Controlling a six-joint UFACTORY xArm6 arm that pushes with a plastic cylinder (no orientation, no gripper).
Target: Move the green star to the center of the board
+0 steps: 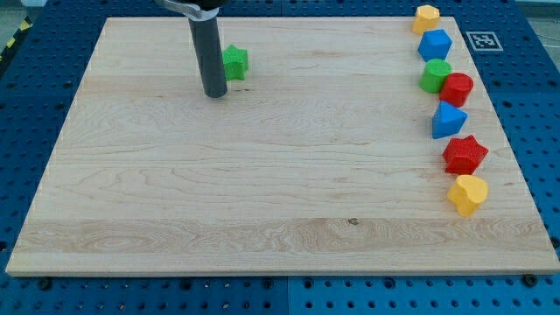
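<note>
The green star (235, 62) lies on the wooden board (262, 192) near the view's top, left of the middle. My tip (215, 93) stands on the board just to the left of and slightly below the star, close to it; the rod hides the star's left edge, so I cannot tell whether they touch.
Along the board's right edge runs a column of blocks: a yellow block (426, 17), a blue cube (435, 44), a green cylinder (435, 75), a red cylinder (456, 89), a blue block (448, 120), a red star (465, 155), a yellow heart (468, 193).
</note>
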